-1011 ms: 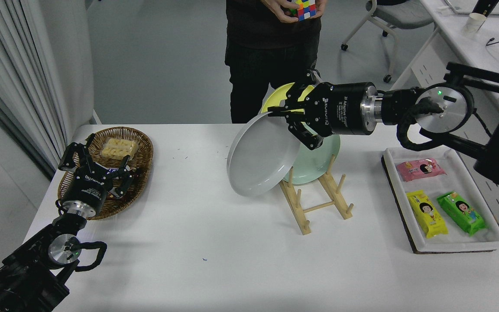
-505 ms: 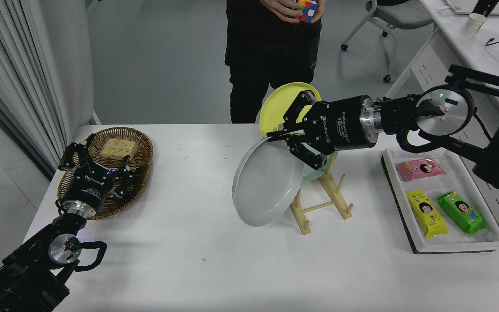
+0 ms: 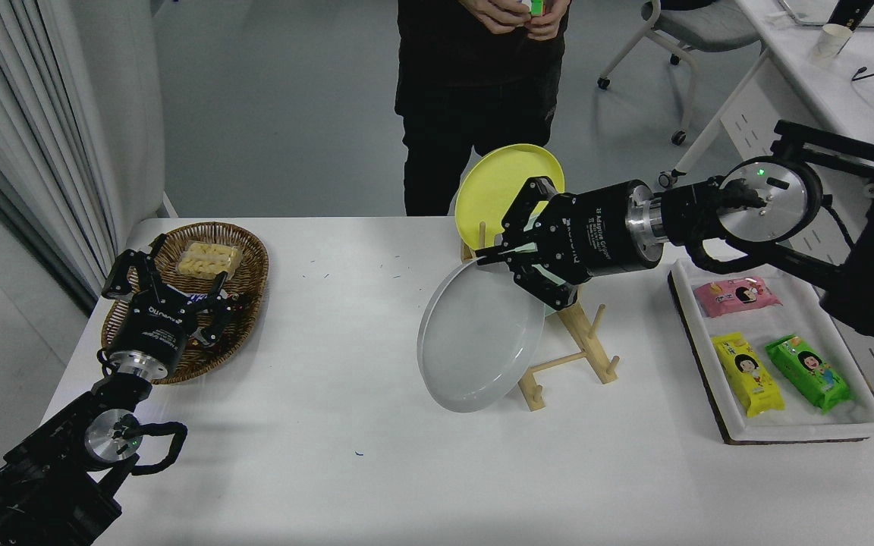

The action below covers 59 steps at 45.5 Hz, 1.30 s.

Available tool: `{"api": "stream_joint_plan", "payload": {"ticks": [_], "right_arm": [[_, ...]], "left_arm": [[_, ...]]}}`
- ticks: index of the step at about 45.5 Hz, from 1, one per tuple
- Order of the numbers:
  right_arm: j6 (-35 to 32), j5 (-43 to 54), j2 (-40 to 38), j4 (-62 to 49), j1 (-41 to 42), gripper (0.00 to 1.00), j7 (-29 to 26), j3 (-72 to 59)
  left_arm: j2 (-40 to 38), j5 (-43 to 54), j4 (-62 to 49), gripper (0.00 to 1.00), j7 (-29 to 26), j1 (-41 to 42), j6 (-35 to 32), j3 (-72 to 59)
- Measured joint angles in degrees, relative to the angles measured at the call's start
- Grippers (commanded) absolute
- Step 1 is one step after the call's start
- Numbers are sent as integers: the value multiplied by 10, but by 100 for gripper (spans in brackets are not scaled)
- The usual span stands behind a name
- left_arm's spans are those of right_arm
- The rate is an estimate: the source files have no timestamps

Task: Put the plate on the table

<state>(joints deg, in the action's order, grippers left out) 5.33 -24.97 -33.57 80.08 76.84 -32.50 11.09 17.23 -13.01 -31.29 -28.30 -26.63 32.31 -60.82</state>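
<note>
Grey plate in right gripper, tilted

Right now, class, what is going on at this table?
The right claw is shut on the upper rim of the pale grey plate, holding it tilted in front of the wooden rack, above the white table. A yellow plate stands in the rack. The left claw is parked by the wicker basket. A person stands at the far side.
</note>
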Motion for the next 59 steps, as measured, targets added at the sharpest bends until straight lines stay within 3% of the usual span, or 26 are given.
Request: {"api": "stream_joint_plan", "payload": {"ticks": [20, 38, 59], "right_arm": [[117, 6, 27, 13, 11, 0, -18, 7], [183, -15, 64, 7, -6, 0, -52, 43], [255, -34, 141, -76, -28, 0, -61, 82]], "left_arm": [[0, 0, 0, 98, 0, 0, 0, 0], [0, 0, 0, 98, 0, 0, 0, 0], [0, 0, 0, 98, 0, 0, 0, 0]]}}
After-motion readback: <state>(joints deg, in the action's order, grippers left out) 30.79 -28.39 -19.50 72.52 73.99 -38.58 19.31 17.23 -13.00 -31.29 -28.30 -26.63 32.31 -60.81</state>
